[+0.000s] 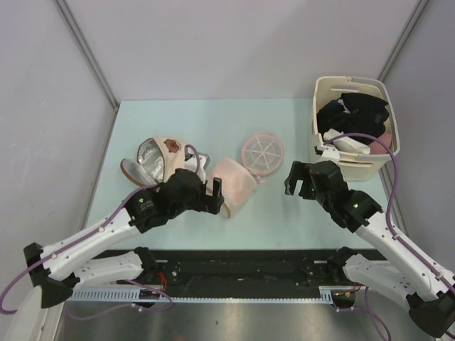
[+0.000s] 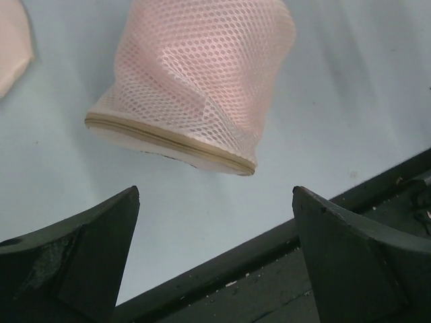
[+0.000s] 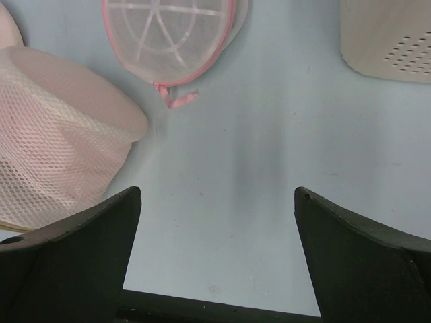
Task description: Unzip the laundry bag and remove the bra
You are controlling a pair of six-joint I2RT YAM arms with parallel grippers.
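The laundry bag (image 1: pixel 236 186) lies on its side near the middle of the pale blue surface (image 1: pixel 284 213). It is made of soft pink net. In the left wrist view, a thin tan zip line (image 2: pixel 168 141) runs round the rim of the bag that faces the camera, and it looks shut. I cannot tell what is inside through the net.

Just behind the bag, a little to the right, lies a flat pink disc (image 1: pixel 262 150) with white spokes and a small pink tab. To the left of the bag is a beige dome (image 1: pixel 153 158) with a brown patch and a shiny silver inside.

At the far right corner stands a cream basket (image 1: pixel 394 117). It is full of black and white clothes (image 1: pixel 355 117).

The left arm reaches in low from the left side. The left gripper (image 1: pixel 215 195) is just beside the bag and points at it. Its two black fingers (image 2: pixel 87 256) are spread wide and hold nothing. They do not touch the bag.

The right arm comes in from the right. The right gripper (image 1: pixel 295 181) hangs over a bare part of the surface, between the bag and the basket. Its fingers (image 3: pixel 370 262) are wide apart too and hold nothing.
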